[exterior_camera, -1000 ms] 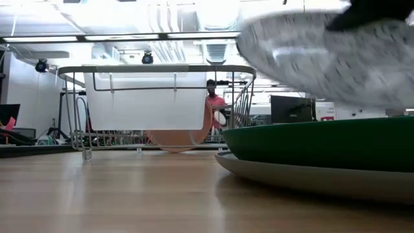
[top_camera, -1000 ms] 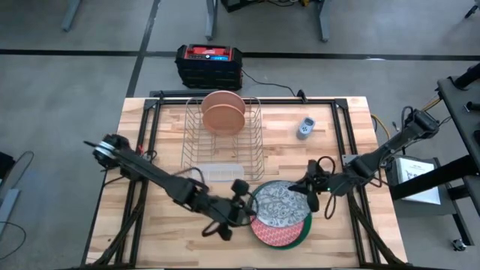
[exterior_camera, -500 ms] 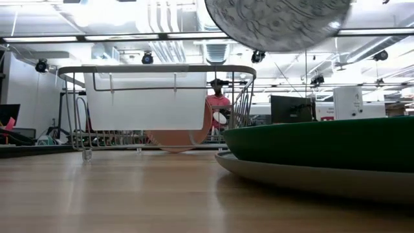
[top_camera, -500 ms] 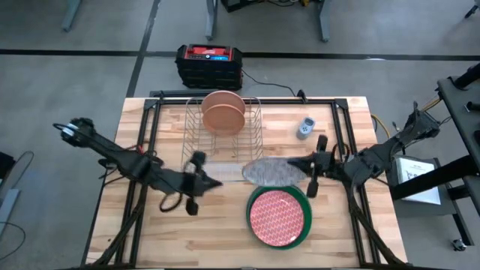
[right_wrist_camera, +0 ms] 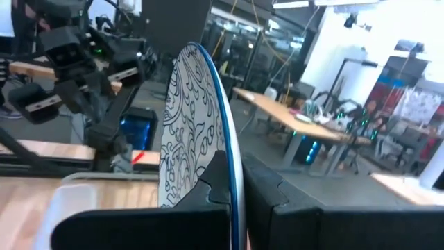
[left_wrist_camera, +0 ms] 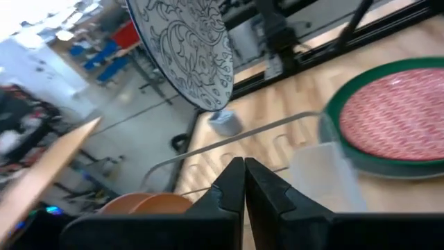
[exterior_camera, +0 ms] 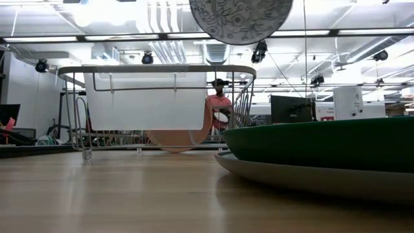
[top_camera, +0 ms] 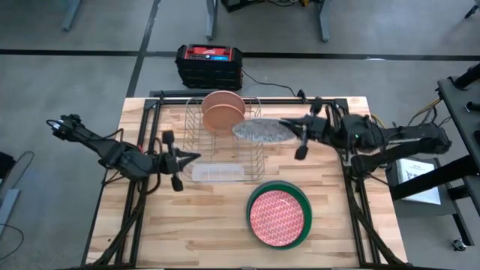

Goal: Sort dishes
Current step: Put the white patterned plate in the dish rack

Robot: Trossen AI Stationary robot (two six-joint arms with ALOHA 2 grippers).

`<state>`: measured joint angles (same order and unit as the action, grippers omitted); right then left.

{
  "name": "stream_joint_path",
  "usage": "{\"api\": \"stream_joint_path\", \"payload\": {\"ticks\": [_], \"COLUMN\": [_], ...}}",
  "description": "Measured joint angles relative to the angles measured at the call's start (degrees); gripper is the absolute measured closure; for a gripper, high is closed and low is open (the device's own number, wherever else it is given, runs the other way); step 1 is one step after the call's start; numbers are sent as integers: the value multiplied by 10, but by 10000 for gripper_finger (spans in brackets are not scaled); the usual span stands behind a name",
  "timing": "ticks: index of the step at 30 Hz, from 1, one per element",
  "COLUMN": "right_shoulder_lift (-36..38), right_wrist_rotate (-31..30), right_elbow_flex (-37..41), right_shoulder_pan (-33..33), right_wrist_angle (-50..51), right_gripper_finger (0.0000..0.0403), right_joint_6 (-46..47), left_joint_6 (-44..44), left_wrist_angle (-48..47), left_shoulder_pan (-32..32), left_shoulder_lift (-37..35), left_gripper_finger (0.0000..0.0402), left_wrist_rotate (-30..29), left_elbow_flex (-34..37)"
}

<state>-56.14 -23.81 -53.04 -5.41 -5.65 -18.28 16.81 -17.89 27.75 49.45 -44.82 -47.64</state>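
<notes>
Over the rack, on its right side, I've got the right gripper clamped on the rim of the speckled plate, and the plate sticks out from the fingers toward the rack's middle, held up in the air. From table height I see that plate high above the rack's top rail, face toward the camera, touching nothing below. My right wrist camera has it edge-on, the rim pinched between the two dark fingers, pattern side facing away to the left arm in the distance. Inside the rack the pink plate stands upright at the far end, just beside the speckled one's edge as seen from above, though I can't tell if there's any contact. Near the front of the table the red plate lies flat in the green plate, well apart from the held one; from table height a grey plate shows under the green. My left gripper sits at the rack's left front corner, fingers pressed together on nothing, near the clear tray. A small gadget lies on the table well below the right gripper. A person in red stands far behind the table.
</notes>
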Motion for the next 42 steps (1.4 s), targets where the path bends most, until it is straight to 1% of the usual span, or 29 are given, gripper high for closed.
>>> {"api": "stream_joint_path", "payload": {"ticks": [3, 8, 11, 14, 19, 21, 25, 30, 37, 42], "right_shoulder_lift": [-20, -84, -127, -166, -220, -238, -270, -303, -350, -376], "right_wrist_rotate": [60, 133, 155, 173, 184, 185, 211, 213, 210, 210], "right_elbow_flex": [1, 2, -1, -2, -17, -25, -39, -45, -50, -55], "right_shoulder_pan": [59, 138, 173, 198, 214, 214, 213, 213, 219, 224], "right_wrist_angle": [-36, -122, -147, -173, -222, -230, -238, -244, -274, -276], "right_gripper_finger": [403, 403, 403, 403, 403, 403, 403, 403, 403, 403], "right_joint_6": [-21, -30, -17, 0, 4, 7, 16, 30, 18, 18], "left_joint_6": [24, 66, 68, 68, 64, 61, 46, 31, 30, 1], "left_wrist_angle": [1, 2, 1, -3, -16, -18, -33, -48, -51, -76], "left_shoulder_pan": [0, -2, -3, -3, -3, -3, -3, -3, -3, -3], "left_shoulder_lift": [-22, -53, -66, -75, -82, -83, -83, -83, -86, -86], "left_gripper_finger": [401, 401, 401, 401, 401, 401, 401, 401, 401, 401], "left_wrist_rotate": [-34, -99, -146, -180, -234, -245, -249, -252, -252, -252], "left_elbow_flex": [11, 28, 33, 37, 40, 40, 40, 40, 40, 40]}}
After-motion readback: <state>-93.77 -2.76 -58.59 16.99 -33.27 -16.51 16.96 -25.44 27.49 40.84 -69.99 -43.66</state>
